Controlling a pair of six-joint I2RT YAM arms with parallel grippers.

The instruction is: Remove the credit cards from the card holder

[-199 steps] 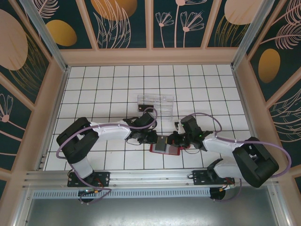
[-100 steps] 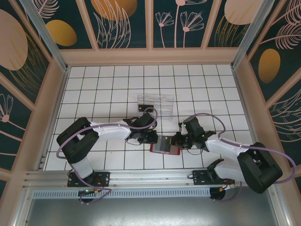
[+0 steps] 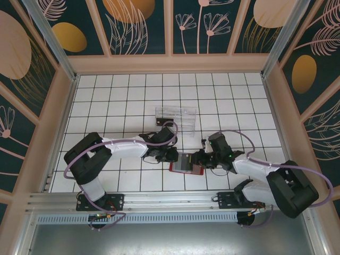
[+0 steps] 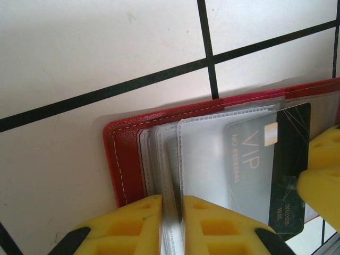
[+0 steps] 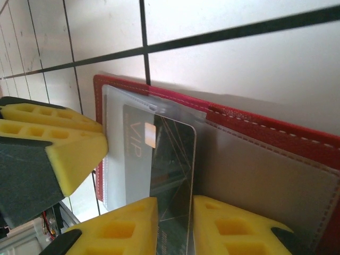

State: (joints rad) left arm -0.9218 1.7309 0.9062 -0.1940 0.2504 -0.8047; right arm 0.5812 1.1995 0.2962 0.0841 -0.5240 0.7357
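The red card holder point(image 3: 186, 163) lies open on the tiled floor between my two grippers. My left gripper point(image 4: 172, 218) is shut on the clear plastic sleeves at the holder's left end point(image 4: 125, 159). A black credit card point(image 5: 172, 175) marked VIP sticks partly out of a sleeve. My right gripper point(image 5: 175, 223) is open a little, and the card's free end lies in the narrow gap between its yellow fingers. From above, the left gripper point(image 3: 172, 155) is at the holder's left edge and the right gripper point(image 3: 197, 158) at its right edge.
A clear ridged plastic tray point(image 3: 176, 117) stands about two tiles behind the holder. Wooden walls enclose the white tiled floor point(image 3: 117, 101) on three sides. The arm bases sit on the rail at the near edge.
My right arm has shifted slightly to the right and its jaws have parted a little around the card. The left gripper and the holder stay put.
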